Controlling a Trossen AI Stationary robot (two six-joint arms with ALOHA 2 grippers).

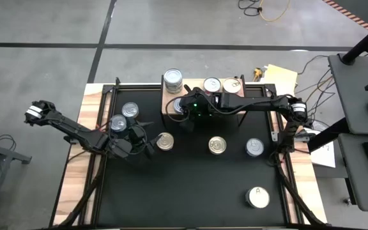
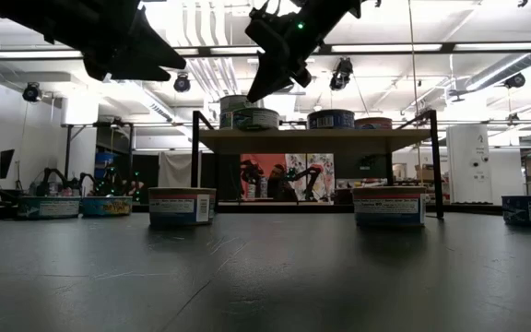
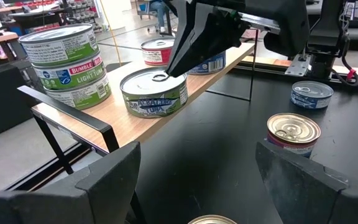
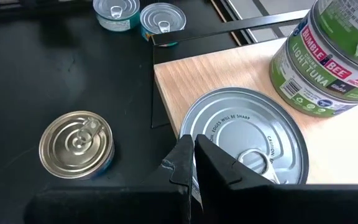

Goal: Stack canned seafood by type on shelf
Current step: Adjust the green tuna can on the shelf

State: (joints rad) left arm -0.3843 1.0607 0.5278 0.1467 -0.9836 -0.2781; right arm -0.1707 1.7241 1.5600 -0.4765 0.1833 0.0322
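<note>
High: overhead, straight down, whole table | Low: tabletop height, level toward shelf (image 2: 316,140) | Left wrist: oblique, near | Right wrist: steep, very close | Shared: shelf, green-labelled tin (image 3: 154,91).

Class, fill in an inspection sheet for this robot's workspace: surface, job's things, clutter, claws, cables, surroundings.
Surface: black tabletop, wooden edges.
Job's things: wooden shelf holds stacked Bumble Bee tuna cans and other single cans; loose cans on the tabletop, including a white-topped can.
Clutter: papers and a small yellow item by the table's far right corner.
Claws: left claw open, over the tabletop; right claw shut, tips over a single can on the shelf.
Cables: orange cord on the floor.
Surroundings: workshop, ceiling lights.
</note>
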